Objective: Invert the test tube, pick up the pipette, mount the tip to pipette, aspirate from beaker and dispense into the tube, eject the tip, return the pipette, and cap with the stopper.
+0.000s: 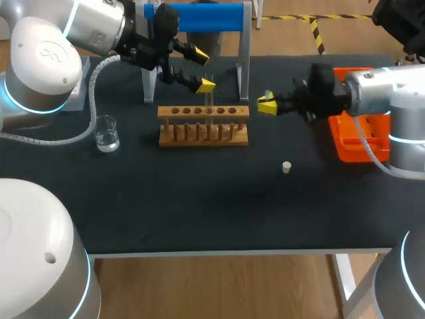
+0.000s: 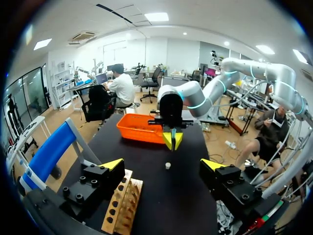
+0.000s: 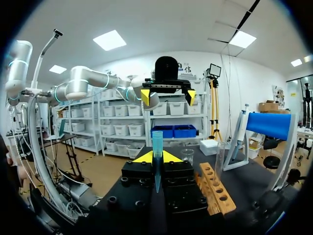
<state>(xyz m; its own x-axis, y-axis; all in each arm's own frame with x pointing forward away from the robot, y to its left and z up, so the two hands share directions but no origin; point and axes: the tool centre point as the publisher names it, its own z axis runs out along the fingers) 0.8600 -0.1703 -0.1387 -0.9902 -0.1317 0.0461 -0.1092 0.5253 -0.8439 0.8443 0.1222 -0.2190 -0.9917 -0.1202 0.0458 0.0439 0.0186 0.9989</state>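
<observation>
My left gripper point(image 1: 202, 69) hangs open high above the wooden rack point(image 1: 203, 126), with nothing between its fingers. A clear test tube point(image 1: 210, 106) stands upright in a rack hole below it. In the left wrist view the open gripper point(image 2: 162, 165) faces the right gripper point(image 2: 172, 140), with the white stopper point(image 2: 167, 166) on the mat between them. My right gripper point(image 1: 267, 104) sits right of the rack, shut on a slender blue-green pipette tip point(image 3: 157, 161). Ahead of it are the rack point(image 3: 215, 188), the tube point(image 3: 219, 159) and the left gripper point(image 3: 167, 95). The stopper point(image 1: 286, 167) lies alone at mid table.
A glass beaker point(image 1: 106, 133) with clear liquid stands left of the rack. A blue-topped stand point(image 1: 199, 16) rises behind the rack. An orange tray point(image 1: 355, 136) sits at the right edge under my right arm. A grey cable hose point(image 1: 73, 136) loops near the beaker.
</observation>
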